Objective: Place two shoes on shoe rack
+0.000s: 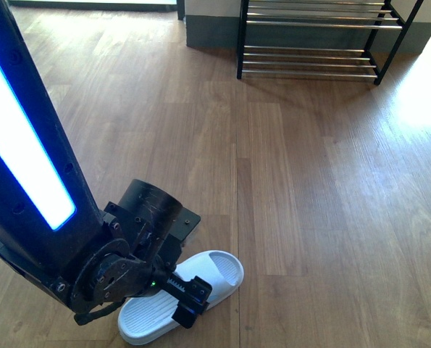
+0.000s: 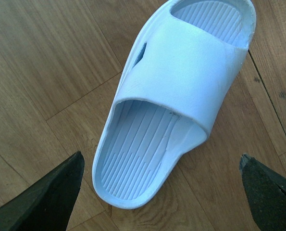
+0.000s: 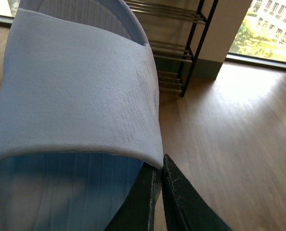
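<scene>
Slide (image 2: 181, 77) — pale blue rubber, ribbed footbed — beneath spread left tool (image 2: 160, 159).

Black arm (image 1: 128, 246), blue-edged light strip (image 1: 23, 145)

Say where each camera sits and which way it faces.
Front: on the body, facing down-forward to the shoe rack; left arm shows.
Left wrist: looks down on the floor slide; open left gripper shows.
Right wrist: looks past the held slide toward the rack; right gripper pinches it.
Shared: front and left wrist show the floor slide.
</scene>
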